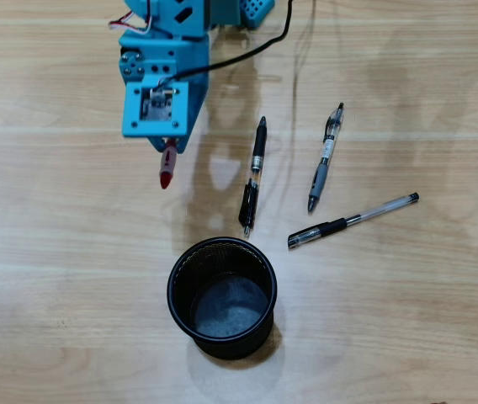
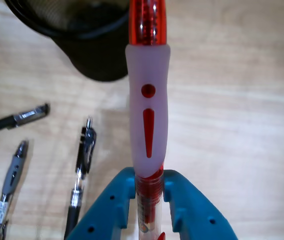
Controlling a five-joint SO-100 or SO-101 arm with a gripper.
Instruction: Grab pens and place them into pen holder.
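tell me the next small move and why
Probably carry the red pen over the holder before opening. The pincer is shut on the pen, but in the overhead view it sits up and left of the holder's rim, not above its mouth. The other three pens lie on the table.

Blue claw (image 2: 149,187) clamped tight around red pen (image 2: 147,100)

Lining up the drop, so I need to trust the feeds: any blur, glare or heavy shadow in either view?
Overhead view: sharp and evenly lit, with soft arm shadows on the wooden table. Wrist view: the red pen with pale grip is crisp between the blue jaws, while the round black mesh pen holder behind it looks slightly soft.
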